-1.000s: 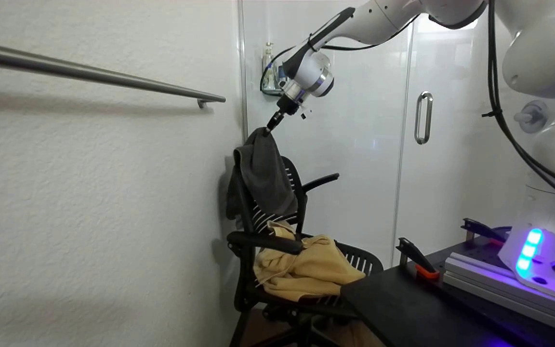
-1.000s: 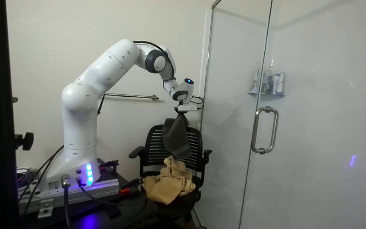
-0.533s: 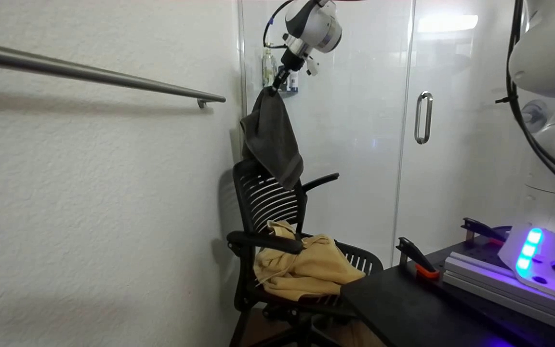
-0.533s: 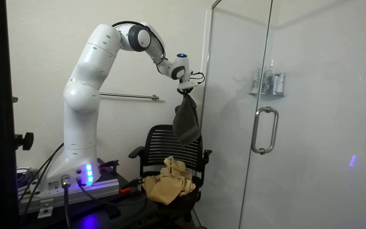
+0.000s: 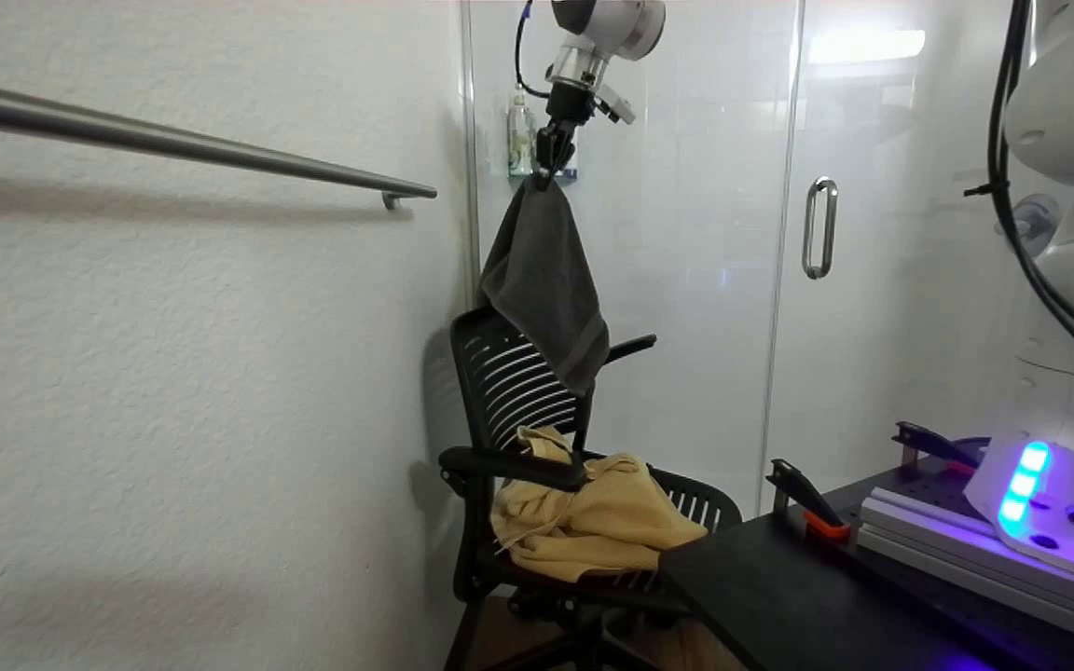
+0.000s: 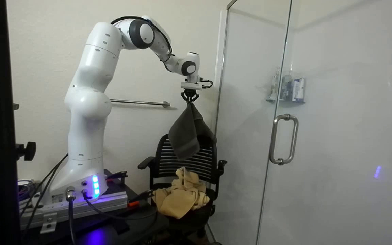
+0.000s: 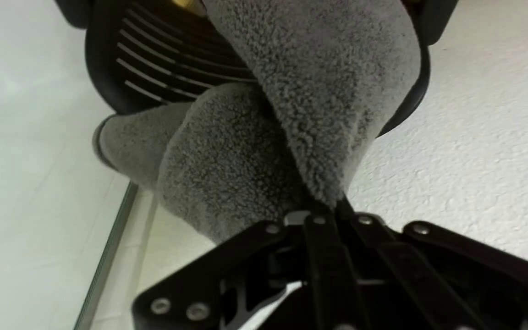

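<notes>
Hanging from the gripper, the towel is grey and fuzzy, its lower end overlapping the chair's back in both exterior views. The gripper's fingers are together, clamped on a gathered fold at the towel's top; in the wrist view it narrows to that pinch and spreads into two drooping flaps. It looks light, limp and soft, with nothing to break. The deep pile should resist slipping, though the loose lower end would likely swing or snag under a quick move. A bunched fold or a corner seems the best place to hold it; the banded hem at the bottom would probably serve too. I count one towel.

Below it stands one black chair with two armrests; whether the towel touches the back, I cannot tell. On the seat lies one heap of yellow cloth, perhaps a single piece. Next comes one black table, two clamps showing on it, bearing the single arm. One metal bar runs along the wall. Farther off, the glass door carries one handle, and a few bottles sit behind glass, too blurred to count for sure.
</notes>
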You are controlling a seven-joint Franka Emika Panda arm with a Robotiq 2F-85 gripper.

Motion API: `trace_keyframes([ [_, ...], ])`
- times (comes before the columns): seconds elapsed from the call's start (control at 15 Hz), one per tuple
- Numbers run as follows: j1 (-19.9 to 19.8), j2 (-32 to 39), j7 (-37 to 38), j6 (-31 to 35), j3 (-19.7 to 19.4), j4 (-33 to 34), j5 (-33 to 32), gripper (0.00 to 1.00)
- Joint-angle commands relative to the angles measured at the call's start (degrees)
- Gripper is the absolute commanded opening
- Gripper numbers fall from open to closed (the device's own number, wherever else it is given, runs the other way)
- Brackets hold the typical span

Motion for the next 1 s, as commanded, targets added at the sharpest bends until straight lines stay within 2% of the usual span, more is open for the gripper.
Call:
trace_keyframes([
  [0.0,0.6,0.4,3.95,-9.18,-1.89,0.93,4.19,0.01],
  [0.2,-1.16,2.65,0.79,-10.71,-2.49,-1.34,11.75,0.01],
  [0.33,-2.13,5.12,-5.09,-7.85,-2.42,-3.42,16.8,0.01],
  [0.6,-2.36,11.77,-18.23,0.46,-1.51,-6.42,20.11,0.01],
  [0.93,-3.18,18.55,-25.38,6.59,-0.09,-7.32,20.14,0.01],
])
